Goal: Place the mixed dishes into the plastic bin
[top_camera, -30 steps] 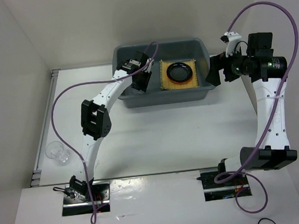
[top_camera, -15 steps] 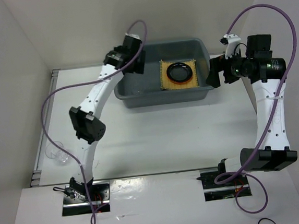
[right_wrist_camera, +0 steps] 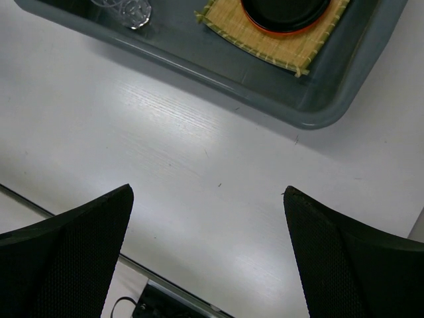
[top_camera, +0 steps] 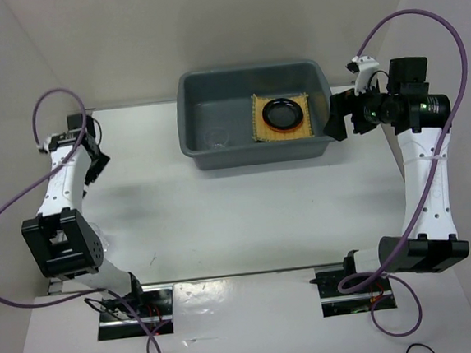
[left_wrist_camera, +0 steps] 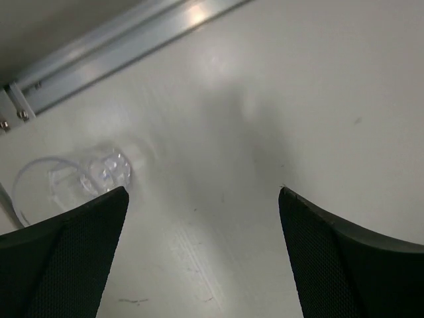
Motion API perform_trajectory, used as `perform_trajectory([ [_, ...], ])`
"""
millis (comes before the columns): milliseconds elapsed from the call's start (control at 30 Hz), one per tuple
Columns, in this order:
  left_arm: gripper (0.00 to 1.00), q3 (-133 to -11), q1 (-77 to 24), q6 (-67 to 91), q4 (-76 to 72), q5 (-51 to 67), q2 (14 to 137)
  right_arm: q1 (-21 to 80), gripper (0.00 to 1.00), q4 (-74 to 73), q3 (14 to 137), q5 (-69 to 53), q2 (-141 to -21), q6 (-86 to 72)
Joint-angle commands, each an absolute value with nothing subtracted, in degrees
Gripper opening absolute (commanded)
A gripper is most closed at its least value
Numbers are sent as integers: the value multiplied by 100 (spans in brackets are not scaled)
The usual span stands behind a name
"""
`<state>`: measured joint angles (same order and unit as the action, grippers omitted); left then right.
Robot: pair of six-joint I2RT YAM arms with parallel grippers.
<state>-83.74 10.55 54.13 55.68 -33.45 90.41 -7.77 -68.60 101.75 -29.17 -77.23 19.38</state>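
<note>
The grey plastic bin point(top_camera: 194, 122) stands at the back middle of the table. In it lie a tan bamboo mat point(top_camera: 263, 129) with a black plate point(top_camera: 283, 113) on an orange plate point(right_wrist_camera: 264, 28), and one clear cup point(top_camera: 215, 137). Another clear cup point(left_wrist_camera: 66, 180) lies on the table, just nearer the front edge than my left gripper point(left_wrist_camera: 202, 192). That gripper is open and empty, out at the table's left side point(top_camera: 96, 165). My right gripper point(top_camera: 334, 118) hangs open and empty beside the bin's right end, above bare table point(right_wrist_camera: 207, 191).
An aluminium rail point(left_wrist_camera: 112, 46) runs along the table's left edge, close to the loose cup. White walls enclose the table at the left, back and right. The left arm's elbow point(top_camera: 60, 245) stands over the near-left table.
My left arm has swung out of the bin to the table's left edge and its gripper has opened. A clear cup now sits in the bin. The right arm has hardly moved.
</note>
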Motion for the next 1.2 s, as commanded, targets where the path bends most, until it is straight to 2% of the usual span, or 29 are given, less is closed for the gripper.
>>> perform_trajectory([
  [0,100,-7710,1299,6301,5290,-2760,8534,-782,98,-6653,10160,-2988,-7559,1986],
  [200,100,-6795,1740,6609,5063,-2382,8411,-782,98,-6653,10107,-2988,-7559,1986],
  [700,100,-6135,2083,6451,4535,-2180,8780,-782,98,-6653,10327,-2988,-7796,1986],
  [833,100,-6135,2083,6321,4535,-2066,8780,-782,98,-6653,10275,-2936,-7796,1986],
  [1033,100,-7276,1679,6388,4851,-2346,8675,-782,98,-6653,10222,-2936,-7796,1986],
  [1167,100,-7225,1679,6671,4975,-2759,8096,-782,98,-6653,10222,-2936,-7796,1986],
])
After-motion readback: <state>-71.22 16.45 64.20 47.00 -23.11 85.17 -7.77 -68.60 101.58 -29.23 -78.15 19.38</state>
